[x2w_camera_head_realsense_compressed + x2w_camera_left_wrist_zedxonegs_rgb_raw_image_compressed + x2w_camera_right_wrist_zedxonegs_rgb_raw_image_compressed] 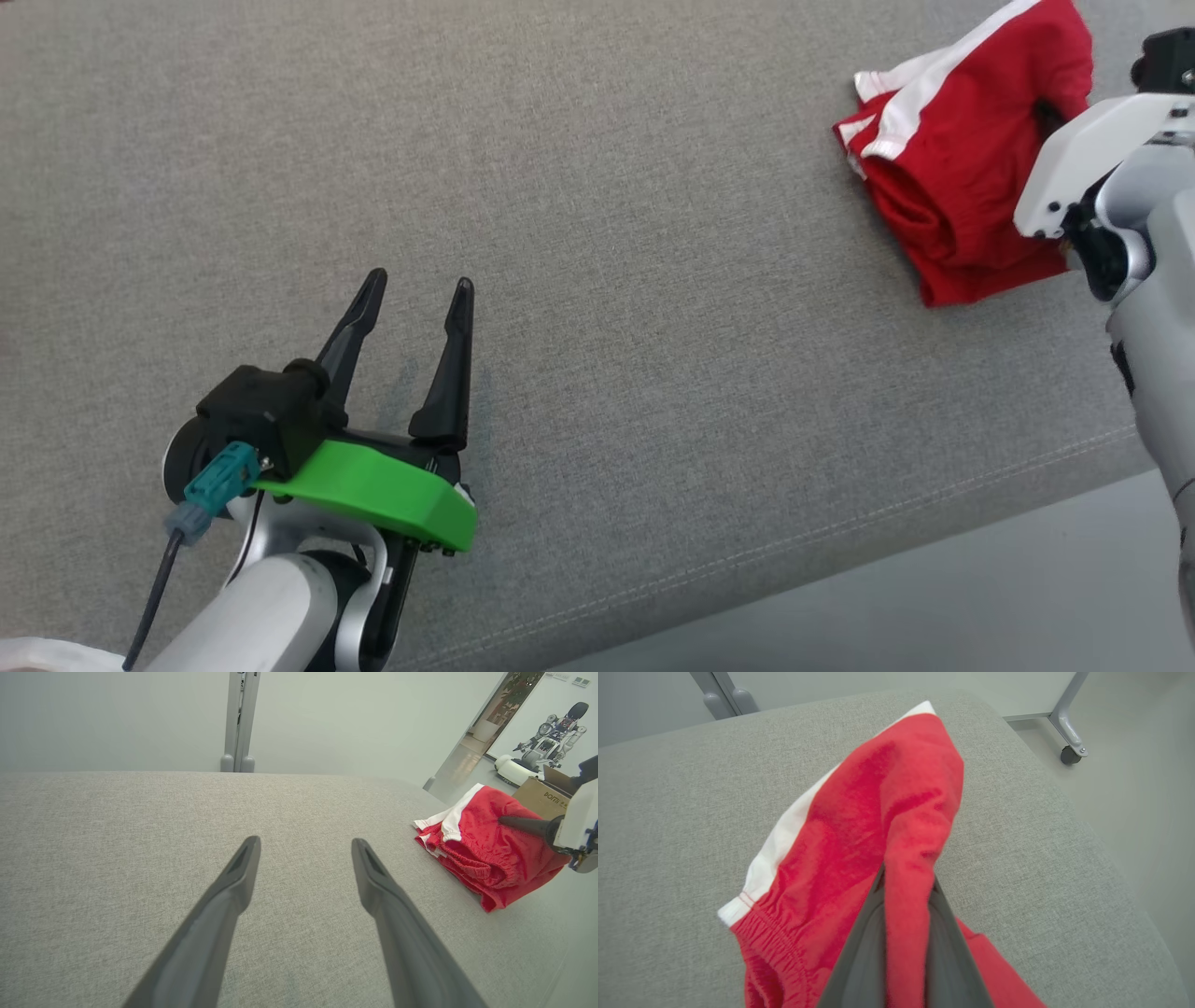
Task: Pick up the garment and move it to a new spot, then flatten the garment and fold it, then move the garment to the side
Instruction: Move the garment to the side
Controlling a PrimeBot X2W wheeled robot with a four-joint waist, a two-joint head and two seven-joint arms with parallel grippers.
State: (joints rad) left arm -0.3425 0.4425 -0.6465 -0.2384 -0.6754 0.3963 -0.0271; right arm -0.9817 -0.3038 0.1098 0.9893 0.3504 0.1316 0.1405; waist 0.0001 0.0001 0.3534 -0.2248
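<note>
1. Garment — red cloth with a white stripe, folded up — lies at 1 o'clock in the head view, on the grey cushion, its long axis running roughly from 1 to 7 o'clock.
2. The right gripper is the arm on it: its fingers are nearly together, pinching a raised fold of the red cloth between them.
3. The left gripper sits at 7 o'clock in the head view, spread wide and holding nothing. The garment lies at about 2 o'clock from it, well apart.
4. Edges: the cushion's front seam runs just below the garment's lower end, with floor beyond at 5 o'clock. In the right wrist view the cushion's side edge falls away at 3 o'clock.
5. Open room is all toward 9 and 10 o'clock from the garment — a broad stretch of bare cushion.
6. Judgement: the cloth looks folded, so the move to the side seems to be in hand. Dragging toward 9 o'clock keeps it off both edges.
</note>
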